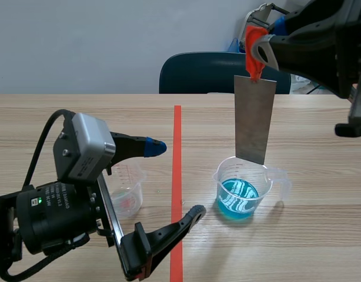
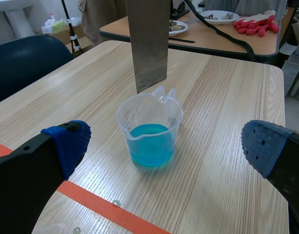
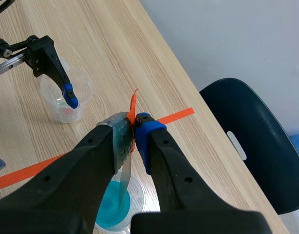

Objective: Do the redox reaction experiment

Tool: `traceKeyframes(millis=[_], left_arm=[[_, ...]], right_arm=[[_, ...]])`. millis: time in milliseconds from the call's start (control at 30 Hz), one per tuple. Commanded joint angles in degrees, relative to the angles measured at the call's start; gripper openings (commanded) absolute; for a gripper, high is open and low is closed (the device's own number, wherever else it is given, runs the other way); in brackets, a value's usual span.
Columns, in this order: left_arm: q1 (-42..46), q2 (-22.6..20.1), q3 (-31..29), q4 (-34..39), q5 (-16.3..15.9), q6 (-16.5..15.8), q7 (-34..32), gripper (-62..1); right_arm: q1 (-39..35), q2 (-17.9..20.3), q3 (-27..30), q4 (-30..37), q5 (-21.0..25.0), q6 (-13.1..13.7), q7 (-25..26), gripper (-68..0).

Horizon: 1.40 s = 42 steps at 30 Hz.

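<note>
A clear plastic beaker [image 1: 239, 194] [image 2: 150, 134] [image 3: 113, 207] with blue liquid at its bottom stands right of the red tape line. A grey metal strip [image 1: 255, 120] [image 2: 149, 44] [image 3: 124, 180] hangs upright over it. The strip's lower end is near the rim, above the liquid. My right gripper [image 1: 260, 50] [image 3: 132, 134] is shut on the strip's top end, where an orange tab sticks out. My left gripper [image 1: 176, 180] [image 2: 164, 146] is open and low, left of the blue beaker, facing it. A small, nearly empty beaker [image 1: 126, 191] [image 3: 66, 100] stands beside its far finger.
A dark blue chair [image 1: 210, 73] [image 3: 256, 141] stands at the table's far edge. The red tape line [image 1: 177, 176] runs down the table's middle. Beyond the table's end, the left wrist view shows another table with red gloves [image 2: 254, 22].
</note>
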Motion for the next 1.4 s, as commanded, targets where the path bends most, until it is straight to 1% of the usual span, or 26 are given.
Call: traceKeyframes(millis=[0,367,500,833,1033,1133,1200,1367], left_arm=[[0.0,0.4,-0.1,0.5,-0.6,0.1,-0.9,1.4],[0.0,0.4,-0.1,0.5,-0.6,0.1,-0.9,1.4],[0.0,0.4,-0.1,0.5,-0.6,0.1,-0.9,1.4],[0.0,0.4,-0.1,0.5,-0.6,0.1,-0.9,1.4],[0.0,0.4,-0.1,0.5,-0.6,0.1,-0.9,1.4],[0.0,0.4,-0.1,0.5,-0.6,0.1,-0.9,1.4],[0.0,0.4,-0.1,0.5,-0.6,0.1,-0.9,1.4],[0.0,0.4,-0.1,0.5,-0.6,0.1,-0.9,1.4]], right_arm=[[0.8,0.0,0.5,0.4,0.6,-0.1,0.6,-66.9],[0.8,0.0,0.5,0.4,0.6,-0.1,0.7,-66.9],[0.8,0.0,0.5,0.4,0.7,1.3,0.8,-66.9],[0.8,0.0,0.5,0.3,0.7,1.3,1.0,-66.9],[0.8,0.0,-1.0,-2.4,0.6,1.4,3.0,-66.9],[0.8,0.0,-2.1,-4.3,0.6,2.8,4.7,-66.9],[0.8,0.0,-2.7,-5.3,0.5,2.8,5.4,-66.9],[0.8,0.0,-4.0,-7.8,-1.2,2.9,8.6,-66.9]])
